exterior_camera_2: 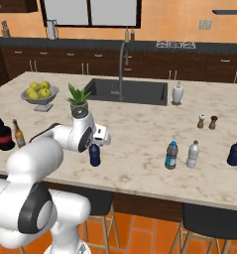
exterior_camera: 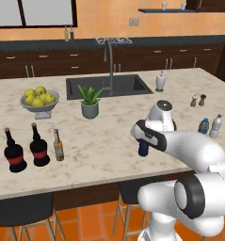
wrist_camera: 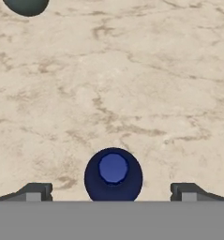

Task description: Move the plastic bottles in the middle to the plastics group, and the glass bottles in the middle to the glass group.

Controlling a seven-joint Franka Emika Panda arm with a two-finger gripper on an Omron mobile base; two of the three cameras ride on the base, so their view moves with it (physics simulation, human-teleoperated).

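We find the gripper (wrist_camera: 113, 191) directly above the dark blue plastic bottle (exterior_camera_2: 94, 155), which stands upright on the countertop (exterior_camera_2: 140, 134) near its front edge, the jaws spread wide to either side of its cap and touching nothing, placed so, we judge, to descend for a grasp. The amber glass bottle (exterior_camera: 58, 145) already stands just beside the two black bottles (exterior_camera: 27, 150). The blue-labelled clear bottle (exterior_camera_2: 172, 155) stands beside the pale bottle (exterior_camera_2: 193, 154), so this one appears outstanding.

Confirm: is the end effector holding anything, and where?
Nothing held. The end effector is open above the dark blue bottle, fingertips wide of its sides.
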